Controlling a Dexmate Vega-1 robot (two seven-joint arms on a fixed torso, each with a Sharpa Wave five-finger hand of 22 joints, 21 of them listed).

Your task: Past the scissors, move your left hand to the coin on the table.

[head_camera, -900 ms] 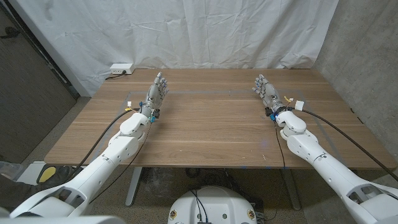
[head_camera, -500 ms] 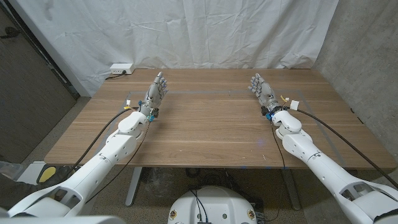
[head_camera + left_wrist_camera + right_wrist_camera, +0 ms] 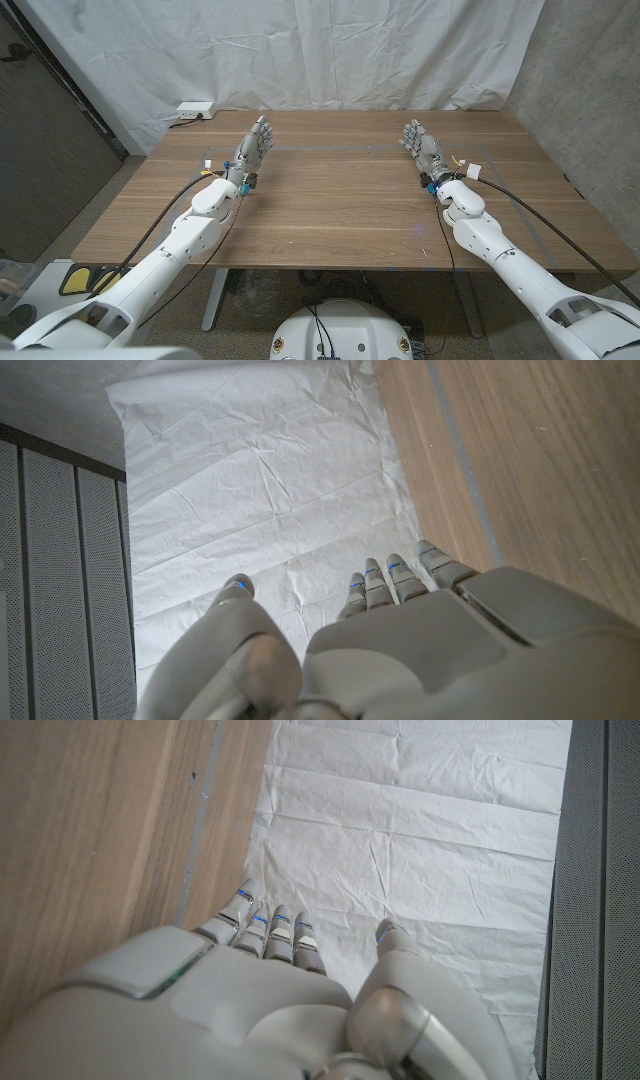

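Head view takes in a wooden table [image 3: 330,205] backed by a white sheet [image 3: 300,50], the landmark for what follows, with both arms reaching across the wood toward it. No scissors and no coin can be made out on the table, so where the task's thing lies cannot be told from these pictures. The left hand [image 3: 250,150] stands near the table's sheet-side edge, fingers stretched toward the sheet and slightly apart, holding nothing. The right hand [image 3: 422,146] stands much the same distance from the sheet, well apart from the left, fingers likewise extended and empty. By that showing the reach to the coin looks not yet begun; the step in hand appears to be finding the target. The next move calls for a coin and scissors to be located first, then a path for the left hand that clears the scissors. A white power strip [image 3: 195,109] sits on the table just below the sheet, at the table's corner. Left wrist view adds what the head view lacks: a dark mesh panel [image 3: 60,580] beside the sheet, and the left hand's fingertips [image 3: 375,582] lined up side by side against the sheet. Right wrist view shows a matching panel [image 3: 605,900] and a tape line [image 3: 205,795] running along the table parallel to the sheet's edge.
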